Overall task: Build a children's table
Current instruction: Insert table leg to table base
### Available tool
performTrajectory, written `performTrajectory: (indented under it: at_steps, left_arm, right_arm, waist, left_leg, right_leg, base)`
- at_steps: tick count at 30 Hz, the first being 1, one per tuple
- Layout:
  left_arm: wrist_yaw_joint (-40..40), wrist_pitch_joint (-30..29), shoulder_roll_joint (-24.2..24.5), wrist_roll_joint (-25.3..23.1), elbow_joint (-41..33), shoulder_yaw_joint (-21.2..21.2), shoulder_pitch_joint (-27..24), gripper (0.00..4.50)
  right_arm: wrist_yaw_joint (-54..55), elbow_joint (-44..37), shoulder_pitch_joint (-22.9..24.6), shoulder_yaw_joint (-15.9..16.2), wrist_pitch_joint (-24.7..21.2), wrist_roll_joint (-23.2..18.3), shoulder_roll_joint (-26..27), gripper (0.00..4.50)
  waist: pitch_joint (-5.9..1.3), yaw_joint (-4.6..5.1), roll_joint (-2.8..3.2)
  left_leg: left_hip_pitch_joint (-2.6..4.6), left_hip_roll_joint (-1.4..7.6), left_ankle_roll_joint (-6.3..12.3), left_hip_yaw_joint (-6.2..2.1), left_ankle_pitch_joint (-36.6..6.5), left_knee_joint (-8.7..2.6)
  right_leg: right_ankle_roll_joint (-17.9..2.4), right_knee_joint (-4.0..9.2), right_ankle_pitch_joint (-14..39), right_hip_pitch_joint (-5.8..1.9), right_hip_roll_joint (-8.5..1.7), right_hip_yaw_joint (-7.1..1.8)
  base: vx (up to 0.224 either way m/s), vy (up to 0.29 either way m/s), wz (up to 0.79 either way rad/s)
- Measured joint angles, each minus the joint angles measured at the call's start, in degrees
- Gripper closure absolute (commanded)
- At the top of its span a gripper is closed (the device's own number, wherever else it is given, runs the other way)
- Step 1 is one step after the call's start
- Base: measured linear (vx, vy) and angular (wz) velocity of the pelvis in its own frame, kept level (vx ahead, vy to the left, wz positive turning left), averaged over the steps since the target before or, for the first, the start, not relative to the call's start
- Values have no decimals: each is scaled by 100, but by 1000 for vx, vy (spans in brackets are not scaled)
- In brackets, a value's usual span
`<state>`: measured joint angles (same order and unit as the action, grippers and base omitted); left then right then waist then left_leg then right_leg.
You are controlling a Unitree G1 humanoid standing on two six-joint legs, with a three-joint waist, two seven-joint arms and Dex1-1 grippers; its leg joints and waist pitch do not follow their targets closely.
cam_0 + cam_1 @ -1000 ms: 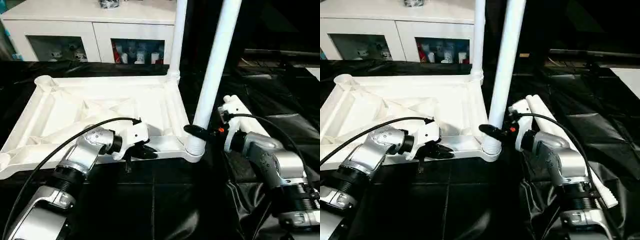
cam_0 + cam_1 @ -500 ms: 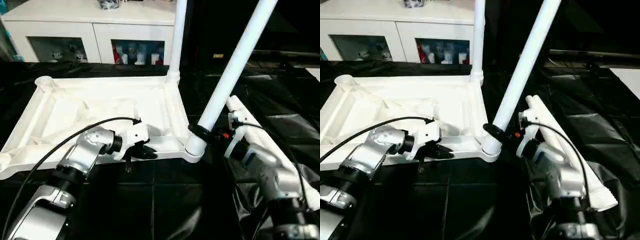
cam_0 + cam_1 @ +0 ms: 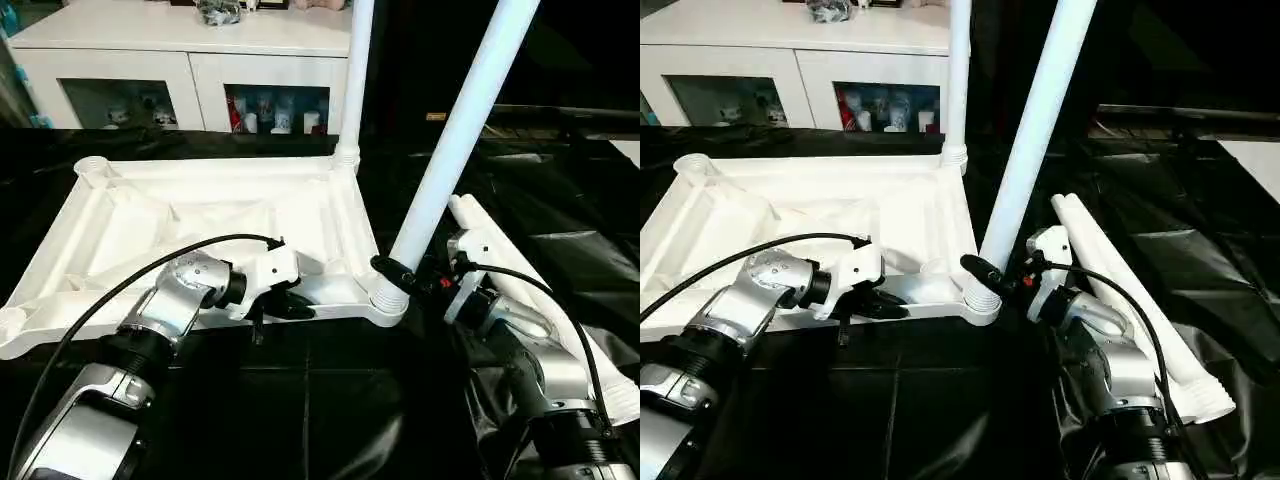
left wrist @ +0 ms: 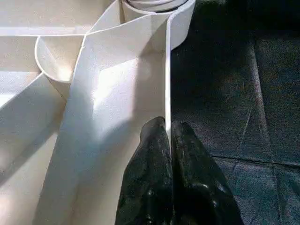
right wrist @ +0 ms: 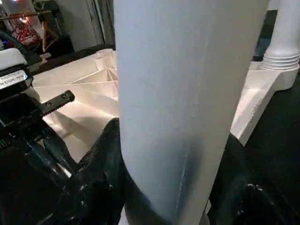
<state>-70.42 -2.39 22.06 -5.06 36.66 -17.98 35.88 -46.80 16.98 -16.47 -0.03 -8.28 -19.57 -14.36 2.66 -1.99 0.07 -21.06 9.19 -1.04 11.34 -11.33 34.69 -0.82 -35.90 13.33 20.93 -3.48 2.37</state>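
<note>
The white table top (image 3: 200,215) lies upside down on the bench (image 3: 300,400), which is covered with black sheeting, so its ribbed underside faces up. One white leg (image 3: 352,80) stands upright in the far corner socket on the robot's right side. A second leg (image 3: 455,140) has its lower end in the near right corner socket (image 3: 388,298), and it leans away to the right instead of standing straight. The right pincer (image 3: 400,275) holds this leaning leg just above the socket; in the right wrist view a black finger (image 5: 101,178) sits on each side of the white tube, so the pincer is pinching the leg. The left pincer (image 3: 285,305) is at the near edge of the table top, a little left of that same socket. In the left wrist view its two fingers (image 4: 154,187) are pressed together on the thin near wall of the top, and it seems that the wall is clamped between them, although the contact is hard to see clearly. Two more legs (image 3: 1130,300) lie side by side on the sheeting to the right of the right arm. Behind the bench stands a white cabinet (image 3: 190,50) with small things on its shelves.
</note>
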Motion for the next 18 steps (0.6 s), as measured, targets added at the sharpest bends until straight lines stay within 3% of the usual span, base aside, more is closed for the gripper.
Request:
performTrajectory:
  at_steps: [8, 18]
  left_arm:
    - [49, 40, -4, -5, 21, 6, 2, 450]
    - [86, 121, -28, -8, 93, 12, 31, 450]
  right_arm:
    - [23, 189, 3, -138, 143, -111, 169, 265]
    - [205, 340, 130, -479, 96, -559, 461, 265]
  waist:
    - [-3, -2, -63]
    - [-2, 2, -64]
  left_leg:
    - [0, 0, -6, 2, 4, -16]
    - [0, 0, -6, 3, 4, -37]
  right_leg:
    - [0, 13, 0, 3, 0, 2]
    - [0, 57, -1, 3, 0, 4]
  base:
    - [0, 0, 0]
    - [0, 0, 0]
